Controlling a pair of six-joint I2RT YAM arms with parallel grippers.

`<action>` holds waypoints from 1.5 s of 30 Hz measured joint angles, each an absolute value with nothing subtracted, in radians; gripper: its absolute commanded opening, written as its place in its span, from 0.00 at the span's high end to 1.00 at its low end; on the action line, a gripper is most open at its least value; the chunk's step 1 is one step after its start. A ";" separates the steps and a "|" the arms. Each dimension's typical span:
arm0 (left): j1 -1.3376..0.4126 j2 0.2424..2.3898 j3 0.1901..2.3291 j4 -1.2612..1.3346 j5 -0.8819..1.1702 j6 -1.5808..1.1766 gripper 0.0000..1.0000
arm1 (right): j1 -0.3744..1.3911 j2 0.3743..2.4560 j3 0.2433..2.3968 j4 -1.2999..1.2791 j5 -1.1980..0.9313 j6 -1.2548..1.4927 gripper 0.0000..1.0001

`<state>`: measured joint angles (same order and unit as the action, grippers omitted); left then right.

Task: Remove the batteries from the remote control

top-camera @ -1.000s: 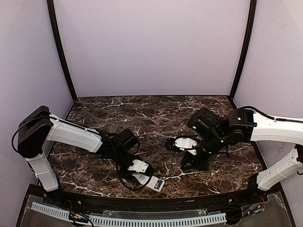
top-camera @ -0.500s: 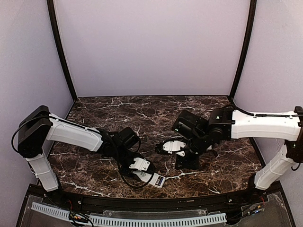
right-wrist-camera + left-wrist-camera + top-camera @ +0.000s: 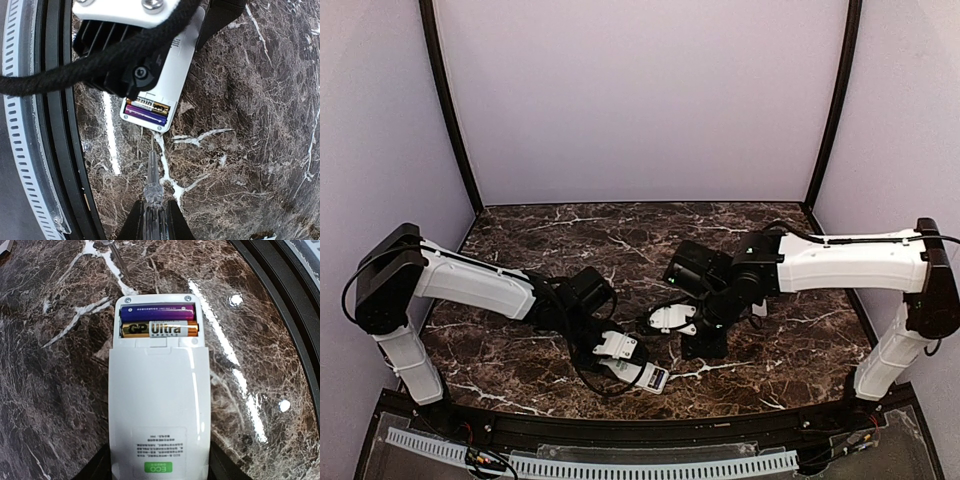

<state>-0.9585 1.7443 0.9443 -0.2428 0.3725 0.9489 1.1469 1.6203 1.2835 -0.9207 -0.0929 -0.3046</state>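
L gripper (image 3: 159,469) pinching remote control (image 3: 158,400), batteries (image 3: 159,323) showing at 12 o'clock; R gripper (image 3: 153,222) clamping screwdriver (image 3: 151,187) pointing 12 o'clock.

Your top view sits high behind the near edge, looking down and forward over the worktop (image 3: 650,235) to the back wall (image 3: 640,100). Your left wrist view looks closely down along the remote control (image 3: 157,405) toward the worktop's near rim (image 3: 280,290). Your right wrist view faces it from the opposite end, from farther away. Both wrist views share its open battery end and that rim.
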 measured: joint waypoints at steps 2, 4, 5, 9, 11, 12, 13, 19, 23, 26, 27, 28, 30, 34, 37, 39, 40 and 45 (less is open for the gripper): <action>-0.960 1.744 0.944 -0.243 0.370 0.949 1.00 | 1.147 1.623 1.283 -0.919 -0.093 -0.315 1.00; -0.960 1.744 0.944 -0.243 0.369 0.949 1.00 | 1.146 1.625 1.283 -0.914 -0.093 -0.322 1.00; -0.960 1.744 0.944 -0.243 0.368 0.949 1.00 | 1.145 1.627 1.283 -0.911 -0.093 -0.327 1.00; -0.961 1.742 0.944 -0.243 0.366 0.949 1.00 | 1.140 1.637 1.283 -0.896 -0.093 -0.343 1.00; -0.962 1.742 0.944 -0.243 0.365 0.949 1.00 | 1.139 1.641 1.283 -0.887 -0.094 -0.347 1.00; -0.962 1.742 0.944 -0.243 0.365 0.949 1.00 | 1.138 1.643 1.283 -0.883 -0.094 -0.351 1.00; -0.962 1.742 0.944 -0.243 0.365 0.949 1.00 | 1.138 1.646 1.283 -0.880 -0.094 -0.353 1.00; -0.962 1.742 0.944 -0.243 0.364 0.949 1.00 | 1.136 1.670 1.283 -0.864 -0.095 -0.363 1.00; -0.962 1.742 0.944 -0.245 0.364 0.946 1.00 | 1.134 1.680 1.283 -0.861 -0.095 -0.366 1.00; -0.962 1.742 0.944 -0.245 0.364 0.946 1.00 | 1.132 1.680 1.283 -0.860 -0.094 -0.366 1.00; -0.962 1.742 0.944 -0.245 0.363 0.946 1.00 | 1.131 1.680 1.283 -0.860 -0.093 -0.366 1.00; -0.963 1.742 0.944 -0.245 0.363 0.946 1.00 | 1.130 1.680 1.283 -0.860 -0.093 -0.366 1.00; -0.963 1.742 0.944 -0.245 0.363 0.946 0.99 | 1.126 1.680 1.284 -0.860 -0.092 -0.366 1.00; -0.963 1.742 0.944 -0.245 0.363 0.945 1.00 | 1.124 1.680 1.284 -0.860 -0.093 -0.366 1.00; -0.963 1.742 0.944 -0.245 0.362 0.945 1.00 | 1.124 1.680 1.284 -0.860 -0.093 -0.366 1.00; -0.963 1.742 0.944 -0.245 0.362 0.945 1.00 | 1.124 1.680 1.284 -0.860 -0.094 -0.366 1.00; -0.963 1.742 0.944 -0.245 0.362 0.945 0.99 | 1.124 1.680 1.284 -0.860 -0.095 -0.366 1.00; -0.963 1.742 0.944 -0.245 0.362 0.945 1.00 | 1.124 1.680 1.284 -0.860 -0.092 -0.365 1.00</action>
